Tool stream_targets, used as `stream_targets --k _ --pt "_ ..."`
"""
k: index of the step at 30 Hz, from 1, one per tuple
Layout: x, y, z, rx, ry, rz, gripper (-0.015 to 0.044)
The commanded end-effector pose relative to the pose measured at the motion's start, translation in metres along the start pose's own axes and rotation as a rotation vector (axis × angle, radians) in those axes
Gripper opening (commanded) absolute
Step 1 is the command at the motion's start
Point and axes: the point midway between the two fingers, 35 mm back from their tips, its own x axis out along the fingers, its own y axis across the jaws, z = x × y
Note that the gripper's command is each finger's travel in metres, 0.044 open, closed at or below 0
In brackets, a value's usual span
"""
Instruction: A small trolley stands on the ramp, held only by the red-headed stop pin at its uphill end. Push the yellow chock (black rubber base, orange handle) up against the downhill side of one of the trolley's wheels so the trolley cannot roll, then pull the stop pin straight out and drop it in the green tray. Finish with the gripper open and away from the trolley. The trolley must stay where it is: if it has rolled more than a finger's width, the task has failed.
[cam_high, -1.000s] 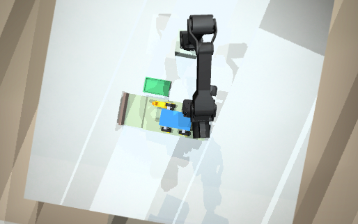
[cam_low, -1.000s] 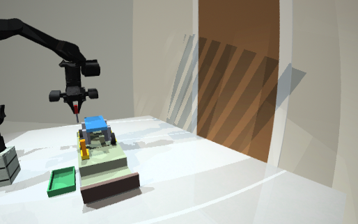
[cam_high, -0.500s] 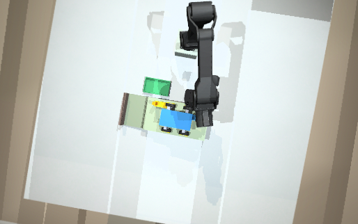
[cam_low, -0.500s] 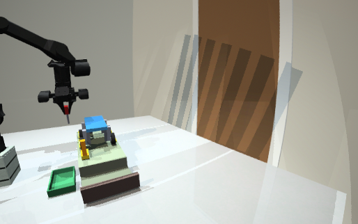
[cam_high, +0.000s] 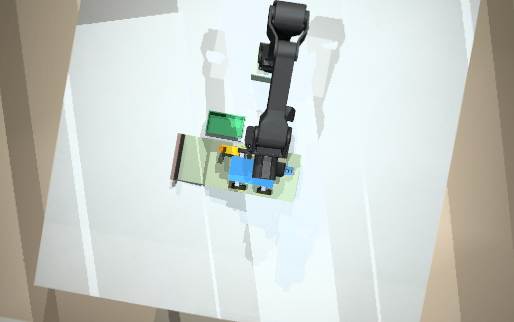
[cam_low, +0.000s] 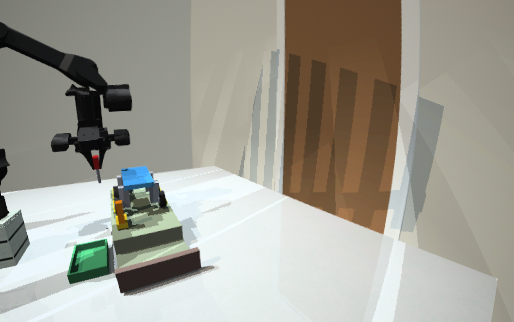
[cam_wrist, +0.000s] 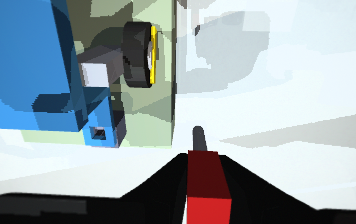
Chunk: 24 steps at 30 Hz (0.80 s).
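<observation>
My gripper (cam_low: 96, 165) (cam_wrist: 201, 162) is shut on the red-headed stop pin (cam_low: 96, 160) (cam_wrist: 209, 210), in the air beside the ramp's uphill end, its grey shaft pointing down. The blue trolley (cam_high: 241, 170) (cam_low: 137, 178) (cam_wrist: 35, 65) stands on the pale green ramp (cam_high: 190, 162) (cam_low: 155, 224) (cam_wrist: 150, 122). Its blue uphill tab (cam_high: 289, 171) (cam_wrist: 90, 120) shows an open square hole. The yellow chock (cam_high: 231, 150) (cam_low: 121, 223), orange handle up, sits at the downhill side of a tray-side wheel; whether they touch is unclear. The green tray (cam_high: 226, 126) (cam_low: 90, 257) looks empty.
A dark brown end board (cam_high: 177, 157) (cam_low: 159, 270) closes the ramp's downhill end. The tray lies on the table close beside the ramp, on the side of the arm's base. The arm reaches over the trolley in the top view and hides part of it.
</observation>
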Motion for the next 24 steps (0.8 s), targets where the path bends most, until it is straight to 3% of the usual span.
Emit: stream_targets --k 1,24 --pt "0.000 -0.001 0.013 0.001 0.003 -0.012 0.0000" --pt "-0.016 -0.002 0.104 0.001 -0.004 -0.012 0.0000"
